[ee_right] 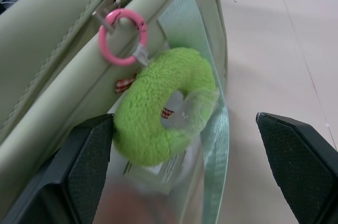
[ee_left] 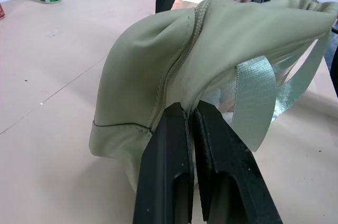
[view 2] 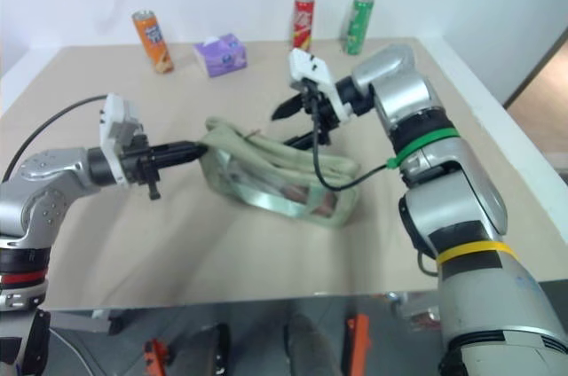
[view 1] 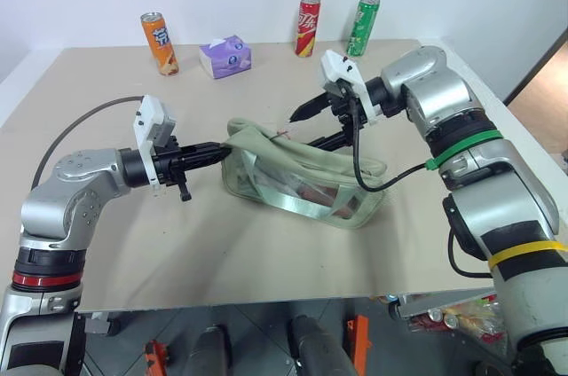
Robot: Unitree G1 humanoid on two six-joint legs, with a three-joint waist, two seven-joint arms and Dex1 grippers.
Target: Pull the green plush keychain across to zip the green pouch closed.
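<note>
The green pouch (view 1: 293, 183), pale sage fabric with a clear side panel and strap, lies in the middle of the table. My left gripper (view 1: 220, 151) is shut on the fabric at the pouch's left end, beside the zipper (ee_left: 177, 65). The green plush keychain (ee_right: 163, 105), a lime fuzzy ring, hangs from a pink ring (ee_right: 122, 36) on the zipper pull, against the clear panel. My right gripper (ee_right: 184, 121) is open over the pouch's top, one finger on either side of the plush, not touching it. In the head views the right gripper (view 1: 307, 128) points down and left at the pouch.
Along the table's back edge stand an orange can (view 1: 159, 43), a purple tissue pack (view 1: 225, 56), a red can (view 1: 308, 26) and a green can (view 1: 362, 27). The table's front edge (view 1: 266, 301) runs well below the pouch. A black cable (view 1: 359, 163) hangs from my right wrist over the pouch.
</note>
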